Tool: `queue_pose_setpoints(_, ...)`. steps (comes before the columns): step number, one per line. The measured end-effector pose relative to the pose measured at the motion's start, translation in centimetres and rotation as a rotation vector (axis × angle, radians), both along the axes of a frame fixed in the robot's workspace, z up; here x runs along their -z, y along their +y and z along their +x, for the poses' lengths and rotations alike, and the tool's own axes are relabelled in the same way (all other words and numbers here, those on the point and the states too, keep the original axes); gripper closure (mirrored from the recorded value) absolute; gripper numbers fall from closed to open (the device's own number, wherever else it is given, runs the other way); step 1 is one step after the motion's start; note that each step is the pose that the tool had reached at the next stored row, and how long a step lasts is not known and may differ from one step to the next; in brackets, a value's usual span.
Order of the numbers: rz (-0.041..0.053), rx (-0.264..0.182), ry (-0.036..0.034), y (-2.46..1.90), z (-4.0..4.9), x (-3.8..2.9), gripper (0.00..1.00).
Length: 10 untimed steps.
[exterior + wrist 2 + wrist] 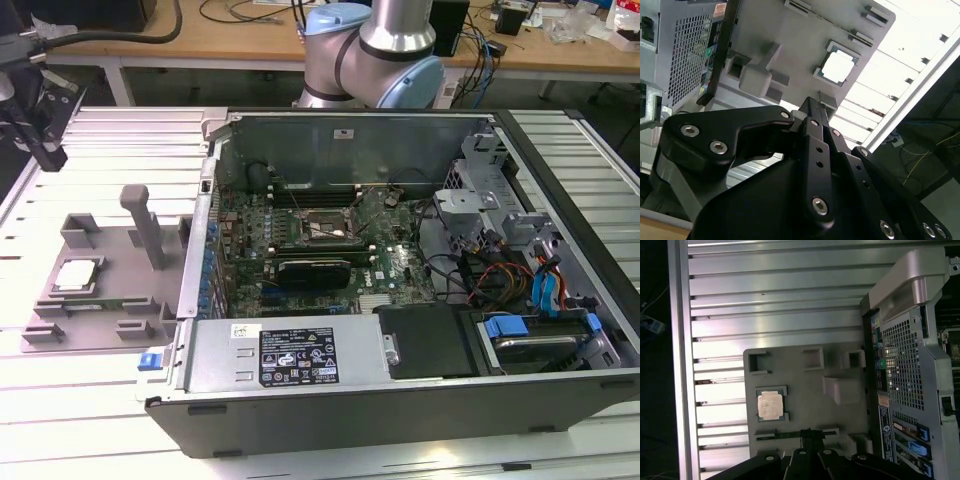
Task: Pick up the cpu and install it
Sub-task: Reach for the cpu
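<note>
Grey fixture tray (100,245) on the slatted bench (90,130), at the exterior view's left. The cpu (76,277) sits flat in the tray's square pocket, metal top up; both wrist views show it too (770,405) (837,66). An upright grey post (145,225) stands on the tray.

The open computer case (340,140) is just beside the tray, at centre to right. It holds the motherboard (385,265) with its dark socket frame (325,228), loose cables and blue-tabbed drive bays (545,290).

A black-and-white label (300,357) is on the case's metal cover, lower centre; I leave its print unread.

My jaws are pinched together with nothing between them. They hang over the tray's edge, clear of the cpu.
</note>
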State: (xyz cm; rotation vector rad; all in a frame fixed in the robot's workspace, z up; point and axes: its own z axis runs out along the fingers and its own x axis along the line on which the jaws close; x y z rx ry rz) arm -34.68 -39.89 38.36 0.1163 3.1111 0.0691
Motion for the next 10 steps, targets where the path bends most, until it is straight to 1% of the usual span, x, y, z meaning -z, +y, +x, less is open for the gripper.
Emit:
queue_pose_setpoints(2, -0.0001, 0.0, 0.0001, -0.01, -0.09, 0.36, 0.89)
queue_pose_setpoints(5, -0.0001, 0.0, 0.0001, -0.01, -0.12, 1.65, 0.89)
queue_pose_setpoints(10, -0.0002, 0.0, 0.0002, -0.02, -0.48, 3.09, 0.89)
